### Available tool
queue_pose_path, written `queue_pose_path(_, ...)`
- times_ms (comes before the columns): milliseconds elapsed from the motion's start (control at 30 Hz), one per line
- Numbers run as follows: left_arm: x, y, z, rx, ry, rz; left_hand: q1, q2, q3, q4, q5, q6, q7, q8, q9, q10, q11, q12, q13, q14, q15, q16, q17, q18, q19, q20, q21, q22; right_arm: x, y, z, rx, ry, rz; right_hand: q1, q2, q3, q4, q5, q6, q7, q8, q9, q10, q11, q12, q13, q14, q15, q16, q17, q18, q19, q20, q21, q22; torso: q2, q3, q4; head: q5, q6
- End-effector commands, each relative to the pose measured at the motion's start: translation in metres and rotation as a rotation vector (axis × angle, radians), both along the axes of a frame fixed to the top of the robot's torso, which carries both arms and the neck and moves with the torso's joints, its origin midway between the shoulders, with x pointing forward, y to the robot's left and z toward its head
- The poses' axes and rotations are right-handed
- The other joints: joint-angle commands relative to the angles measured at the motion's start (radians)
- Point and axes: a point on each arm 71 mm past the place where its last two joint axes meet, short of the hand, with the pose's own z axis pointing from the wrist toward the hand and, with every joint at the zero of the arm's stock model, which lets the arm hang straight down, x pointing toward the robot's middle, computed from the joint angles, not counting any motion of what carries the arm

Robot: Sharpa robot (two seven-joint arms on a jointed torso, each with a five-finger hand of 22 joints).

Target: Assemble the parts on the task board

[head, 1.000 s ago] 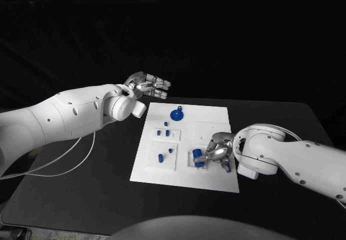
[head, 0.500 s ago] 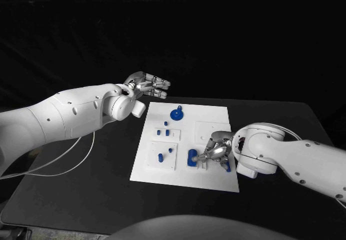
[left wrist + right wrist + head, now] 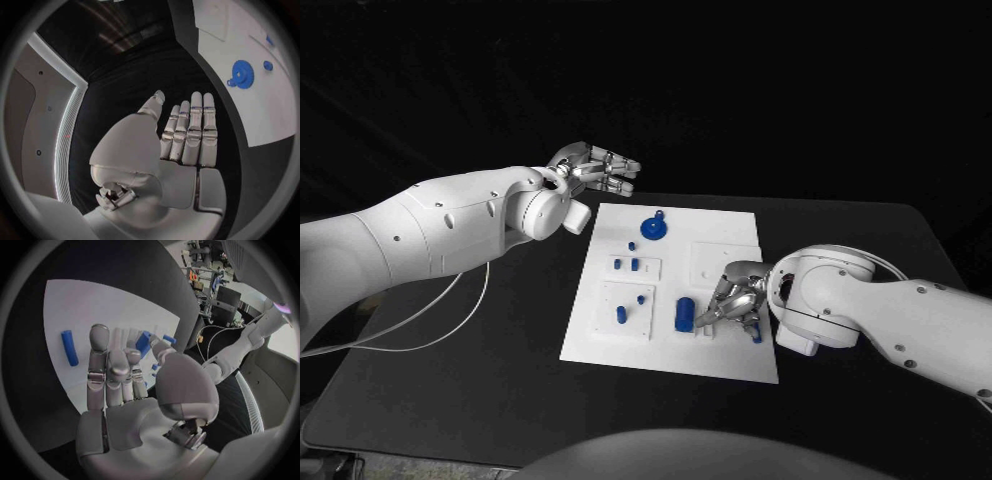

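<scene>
The left hand (image 3: 596, 168), silver and many-fingered, hung beyond the far left corner of the flat white rectangular task board (image 3: 733, 365), its fingers straight, close together and holding nothing; it was well apart from every part. On the board's far end lay a blue toothed gear disc (image 3: 653, 232), matte plastic by its look, and nearer sat small blue pegs (image 3: 627, 265) in a raised white block. Further right, a smooth blue cylindrical rod (image 3: 684, 313) lay on a raised white holder, its long axis running roughly front to back along the board. The right hand (image 3: 736, 303) stood just beside it, on the rod's right, clearly the nearer of the two. Its fingers were released from the rod, which lay apart from the fingertips (image 3: 99, 332). Another small blue piece (image 3: 143, 343) showed behind the fingers; whether they pinched it I could not tell.
</scene>
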Motion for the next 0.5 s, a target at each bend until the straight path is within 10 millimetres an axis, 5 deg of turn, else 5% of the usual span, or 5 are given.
queue_pose_path(33, -0.0005, -0.0024, 0.0004, -0.003, -0.003, -0.016, -0.01, 0.002, -0.006, 0.003, 0.0, -0.006, 0.001, -0.001, 0.001, -0.008, -0.001, -0.002, 0.001, -0.006, 0.003, -0.004, 0.002, -0.006, -0.001, 0.005, -0.007, -0.001, -0.0009, 0.0063, 0.0046, 0.038, -0.061, 0.073, 0.019, -0.001, -0.022, -0.026, 0.002, 0.028, -0.009, 0.0, 0.009, 0.004, -0.008, 0.006, 0.003, 0.003, -0.004, 0.001, -0.002, 0.002, 0.041, -0.002, 0.007, 0.004, 0.0, 0.0004, -0.0009, 0.0, -0.001)
queue_pose_path(200, -0.0005, -0.0025, 0.0004, -0.003, -0.003, -0.017, -0.008, 0.004, -0.005, 0.003, 0.0, -0.003, 0.0, -0.001, 0.001, -0.007, -0.002, -0.002, 0.001, -0.006, 0.003, -0.004, 0.002, -0.007, 0.0, 0.005, -0.007, -0.002, -0.0002, 0.0085, 0.0063, 0.041, -0.096, 0.091, 0.036, -0.016, -0.05, -0.025, 0.0, 0.089, -0.038, 0.011, 0.143, 0.009, -0.026, 0.007, 0.006, 0.003, -0.015, -0.002, -0.005, -0.013, 0.04, -0.013, 0.006, 0.002, 0.0, -0.0005, -0.0006, -0.002, -0.001)
queue_pose_path(267, -0.0006, -0.0025, 0.0004, -0.003, -0.003, -0.017, -0.008, 0.004, -0.005, 0.003, 0.0, -0.003, 0.0, -0.001, 0.001, -0.007, -0.002, -0.002, 0.001, -0.006, 0.003, -0.004, 0.002, -0.007, 0.0, 0.005, -0.007, -0.002, 0.0006, 0.0095, 0.0064, 0.037, -0.11, 0.091, 0.036, -0.021, -0.058, -0.011, 0.001, 0.072, -0.047, 0.025, 0.347, 0.01, -0.033, 0.003, 0.006, 0.003, -0.02, -0.004, -0.006, -0.02, 0.04, -0.02, 0.004, 0.001, 0.0, -0.0006, -0.0006, -0.002, -0.001)
queue_pose_path(367, -0.0006, -0.0028, 0.0004, -0.003, -0.003, -0.018, -0.008, 0.004, -0.005, 0.003, 0.0, -0.003, 0.0, -0.001, 0.001, -0.007, -0.002, -0.002, 0.001, -0.006, 0.003, -0.004, 0.002, -0.007, 0.0, 0.005, -0.007, -0.002, 0.0017, 0.0111, 0.0058, 0.03, -0.126, 0.088, 0.029, -0.03, -0.059, 0.009, 0.009, 0.059, -0.058, 0.039, 0.541, 0.011, -0.034, 0.002, 0.007, 0.004, -0.025, -0.004, -0.007, -0.023, 0.041, -0.022, 0.004, 0.0, 0.0, -0.0006, 0.0004, -0.003, -0.002)
queue_pose_path(500, -0.0007, -0.0032, 0.0004, -0.003, -0.003, -0.02, -0.008, 0.004, -0.005, 0.003, 0.0, -0.003, 0.0, -0.001, 0.001, -0.007, -0.002, -0.002, 0.001, -0.006, 0.003, -0.004, 0.002, -0.007, 0.0, 0.005, -0.007, -0.002, 0.0028, 0.0133, 0.004, 0.021, -0.136, 0.081, 0.024, -0.029, -0.061, 0.034, 0.025, 0.061, -0.06, 0.0, 0.653, 0.012, -0.037, 0.005, 0.01, 0.004, -0.023, -0.003, -0.009, -0.023, 0.041, -0.022, 0.006, -0.001, 0.0, -0.0008, 0.0014, -0.003, -0.002)
